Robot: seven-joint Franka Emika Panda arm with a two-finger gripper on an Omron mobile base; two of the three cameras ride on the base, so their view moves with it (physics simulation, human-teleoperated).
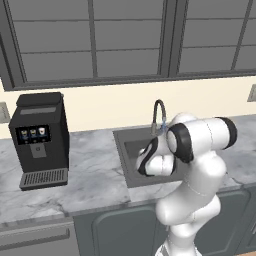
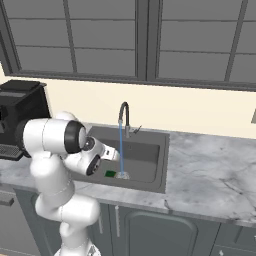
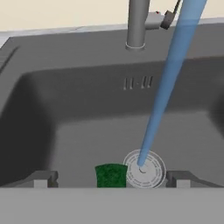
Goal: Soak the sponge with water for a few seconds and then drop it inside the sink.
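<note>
In the sink (image 3: pixel 52 131), the half-hidden sponge (image 3: pixel 111 176) seemingly lies beside the drain (image 3: pixel 144 169), end effector (image 3: pixel 111 179) released.

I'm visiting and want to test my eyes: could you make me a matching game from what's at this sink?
Things:
1. sponge
2. water
3. coffee machine
4. claw

Descriptions:
A. black, on the counter left of the sink
B. open, above the basin
C. green-topped, lying beside the drain
D. thin blue stream hitting the drain

Pairs: 1-C, 2-D, 3-A, 4-B
</note>
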